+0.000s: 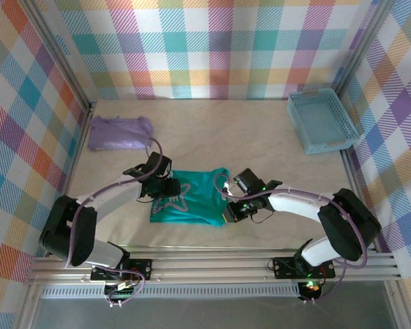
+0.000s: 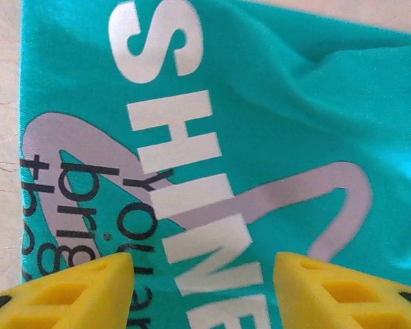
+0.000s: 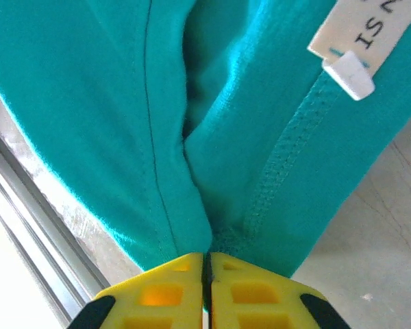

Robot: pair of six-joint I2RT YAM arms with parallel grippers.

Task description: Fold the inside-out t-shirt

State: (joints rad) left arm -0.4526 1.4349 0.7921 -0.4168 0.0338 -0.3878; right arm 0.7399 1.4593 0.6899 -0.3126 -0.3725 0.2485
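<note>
The teal t-shirt [image 1: 192, 200] lies bunched into a rough rectangle at the near middle of the table [image 1: 219, 130], close to the front rail [image 3: 27, 219]. Its print [image 2: 185, 171] faces up: white block letters over a pale lilac star outline, with smaller black lettering beside it.

From where I stand, the right claw [image 3: 207, 288] has hold of the shirt's right edge. Its yellow fingers [image 3: 164, 295] are pressed tight together, with a pinch of stitched hem gathered between them. The cloth fans away from that pinch in soft folds, and a white label [image 3: 356, 41] with a small tab lies on the fabric further out.

The left claw [image 2: 202, 288] is over the shirt's left part, right above the print. Its two yellow fingertips [image 2: 68, 291] stand well apart with nothing between them but the flat cloth below. I can't tell whether they touch the cloth.

Further back on the left, a lavender garment [image 1: 120, 132] lies folded near the wall. A light blue basket [image 1: 322, 121] sits at the far right corner, well apart from the shirt.
</note>
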